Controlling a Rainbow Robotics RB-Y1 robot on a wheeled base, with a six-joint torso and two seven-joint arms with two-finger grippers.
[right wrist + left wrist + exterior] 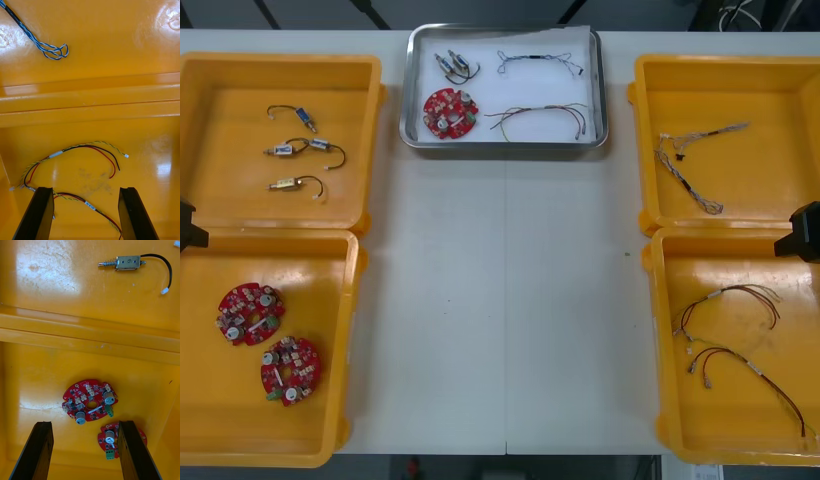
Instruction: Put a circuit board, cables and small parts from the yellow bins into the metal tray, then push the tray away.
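Closest to us, our left gripper [85, 423] hangs with fingers spread wide and empty over the near left yellow bin [33, 382], above two red circuit boards [90, 405]. Our right gripper [84, 189] stands just as wide over the red and yellow cables [88, 150] in the near right bin [150, 150]. We see the metal tray [505, 148] at the far middle of the table [510, 300], holding one circuit board [449, 111], two cables [538, 117] and small metal parts [456, 67].

The left gripper [85, 424] hangs over the table's left edge, about midway along it, its fingers [40, 450] standing well apart. The right gripper [85, 189] hangs over the right edge, likewise spread.
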